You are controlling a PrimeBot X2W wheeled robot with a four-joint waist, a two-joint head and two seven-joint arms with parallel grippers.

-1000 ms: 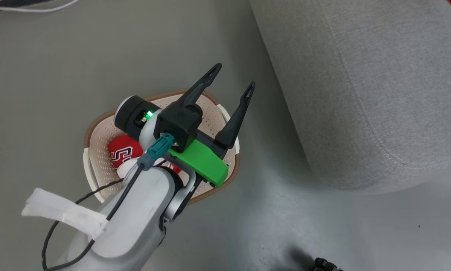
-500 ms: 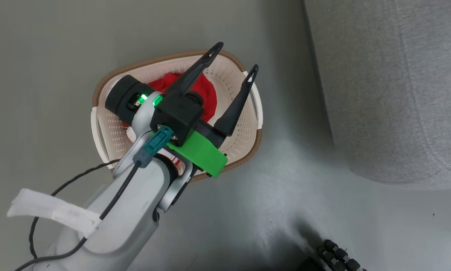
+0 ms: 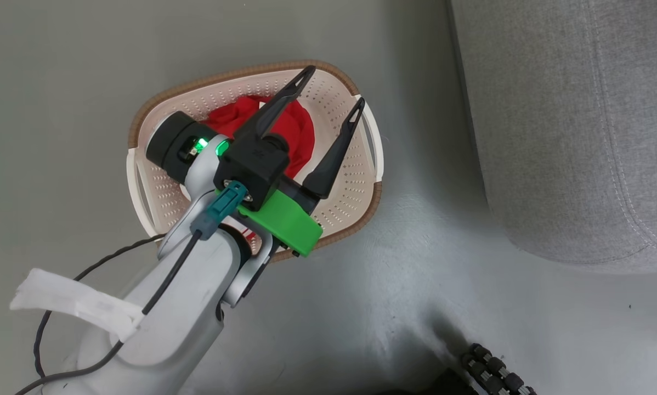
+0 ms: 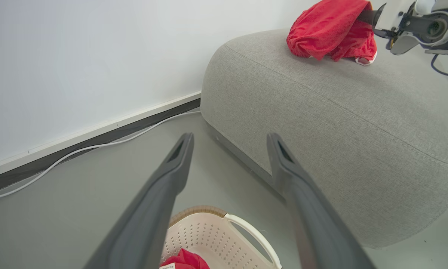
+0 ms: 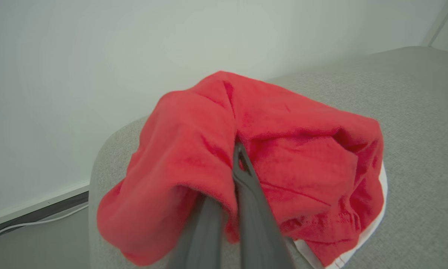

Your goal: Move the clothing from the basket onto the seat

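My left end effector (image 3: 334, 88) hangs wide open, empty, above the basket (image 3: 197, 90); red clothing (image 3: 301, 137) lies bunched inside. I'd drop straight onto the heap's middle, clear of the rim. My right end effector (image 5: 238, 157) pinches another garment (image 5: 284, 142) on the seat (image 5: 414, 112) beside the basket.

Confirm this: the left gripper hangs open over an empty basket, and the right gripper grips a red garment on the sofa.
Not empty: the head view shows a red garment lying in the basket, under the open left gripper. The rest holds: the right gripper is shut on a second red garment on the grey sofa.
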